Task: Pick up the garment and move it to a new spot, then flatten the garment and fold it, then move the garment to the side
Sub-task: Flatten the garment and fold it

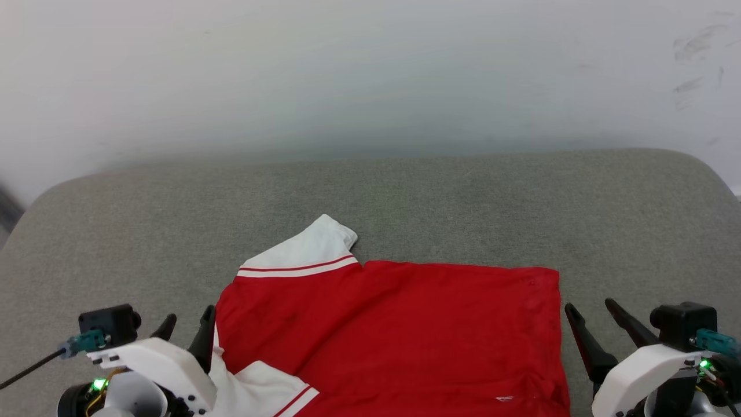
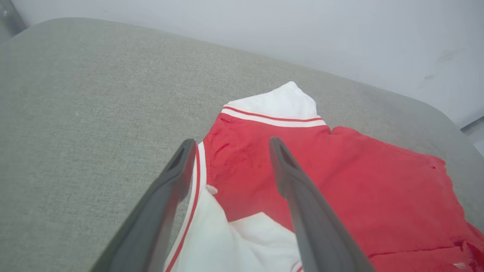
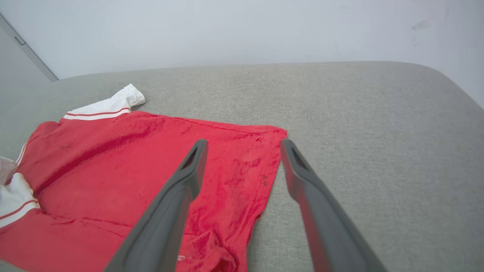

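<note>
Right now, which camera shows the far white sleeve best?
Left wrist view: the white sleeve sits near the centre, large, with its red stripes clear. The head view shows it whole but smaller. The right wrist view has it small at the upper left.

Garment (image 1: 399, 324), near side: runs off the bottom edge of the head view, so the hem is cut away there.
Near sleeve (image 1: 260, 388): only part shows. The rest is under the left gripper (image 1: 190, 315) housing and past the frame.
Finger against cloth: it doesn't touch.
White speck (image 1: 503, 398) on the red: too small to read, maybe a label.
Right gripper (image 1: 589, 305): its arm is cut off at the lower right corner.
Right wrist view: one finger covers a strip of red, and the cloth runs off the left and bottom edges.
Wall marks (image 1: 694, 52): faint, smudged, unclear.
Dark shape (image 1: 7, 211), left edge: blurred and cropped, can't tell what it is.
</note>
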